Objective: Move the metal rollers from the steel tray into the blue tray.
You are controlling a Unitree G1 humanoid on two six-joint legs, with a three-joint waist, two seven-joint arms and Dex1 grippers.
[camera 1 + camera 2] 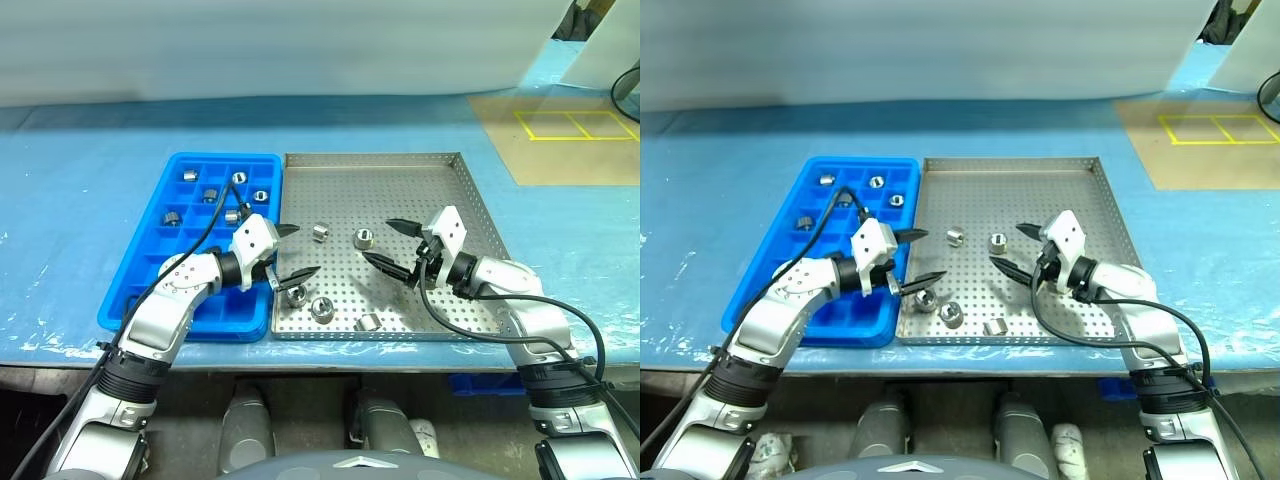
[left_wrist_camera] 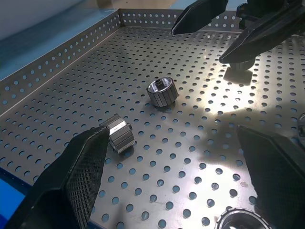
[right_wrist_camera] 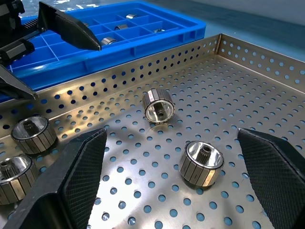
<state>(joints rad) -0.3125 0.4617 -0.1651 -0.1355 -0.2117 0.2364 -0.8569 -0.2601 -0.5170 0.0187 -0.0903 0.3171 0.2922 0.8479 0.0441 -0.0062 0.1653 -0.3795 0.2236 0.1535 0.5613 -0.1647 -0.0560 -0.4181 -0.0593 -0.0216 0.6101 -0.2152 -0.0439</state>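
The steel tray [image 1: 460,200] lies in the middle of the table with the blue tray [image 1: 150,270] against its left side. Several metal rollers lie loose on the perforated floor: two near the middle [image 1: 320,232] [image 1: 364,238] and three near the front rim [image 1: 296,294] [image 1: 323,309] [image 1: 368,322]. Several more rollers [image 1: 210,195] sit in the blue tray's far compartments. My left gripper [image 1: 298,251] hovers open over the steel tray's left edge, empty. My right gripper [image 1: 380,241] hovers open over the tray's middle, facing the left one, empty. The two middle rollers lie between them.
A pale blue covering [image 1: 80,200] spreads over the table. A tan patch with yellow square markings [image 1: 570,140] lies at the back right. White sheeting [image 1: 250,50] runs along the back. The table's front edge [image 1: 320,355] is just in front of the trays' near rims.
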